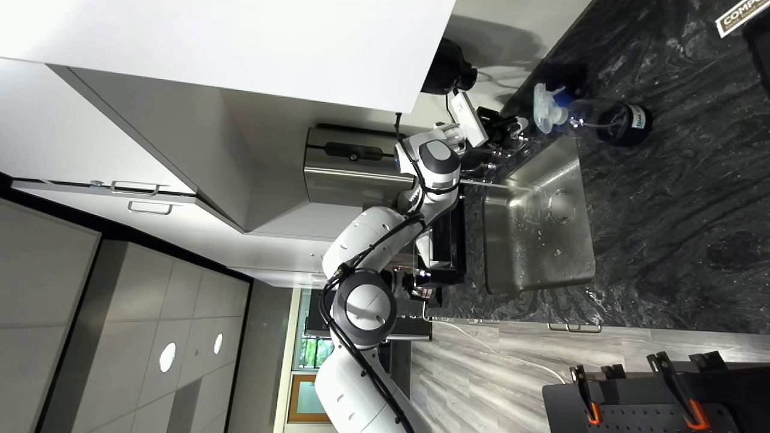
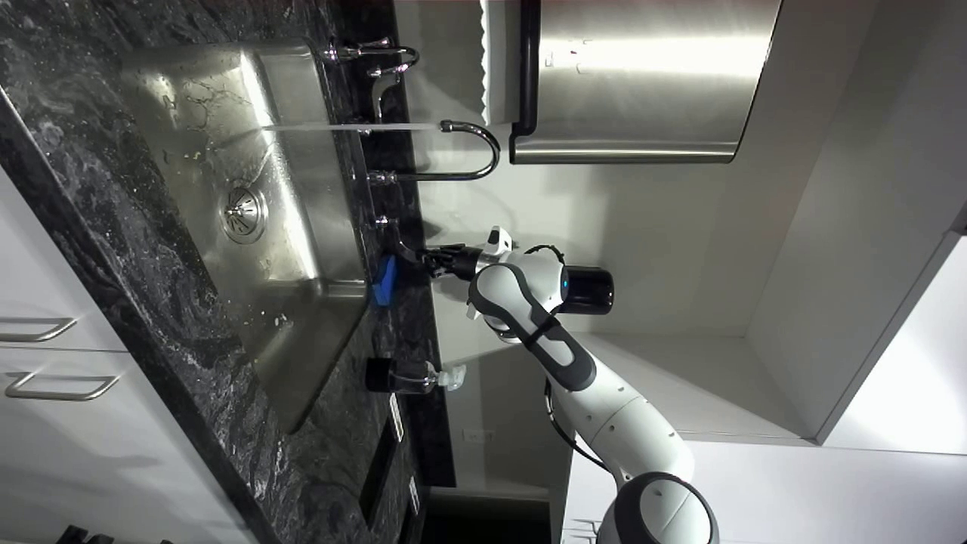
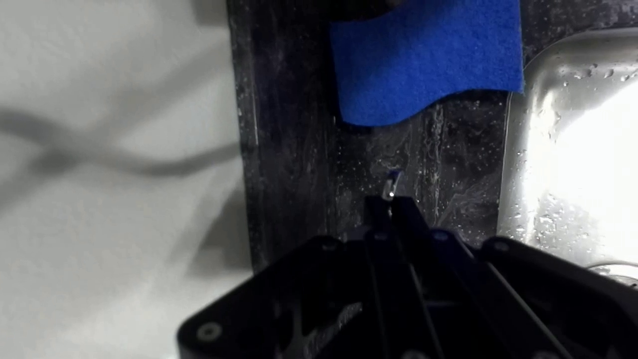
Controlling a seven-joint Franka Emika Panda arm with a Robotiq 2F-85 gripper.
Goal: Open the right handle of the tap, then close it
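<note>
The tap (image 2: 492, 155) is chrome with a tall curved spout, and a stream of water (image 2: 325, 127) runs from it into the steel basin. Its lever handle on the gripper's side (image 2: 405, 246) points toward the gripper (image 2: 429, 261). In the wrist view the black fingertips (image 3: 391, 205) are close together, with the shiny chrome tip of the handle (image 3: 390, 185) between them. The rest of the handle is hidden under the fingers there. In an exterior view the gripper (image 1: 508, 127) is at the tap's base, and the arm partly hides the tap; the water stream (image 1: 490, 183) shows there.
A blue cloth (image 3: 423, 60) lies beside the handle, near the basin (image 2: 302, 355). A spray bottle (image 1: 607, 120) stands on the dark counter by the basin's corner. A smaller chrome faucet (image 2: 396, 51) stands farther along. A steel dispenser (image 2: 634, 91) hangs on the wall.
</note>
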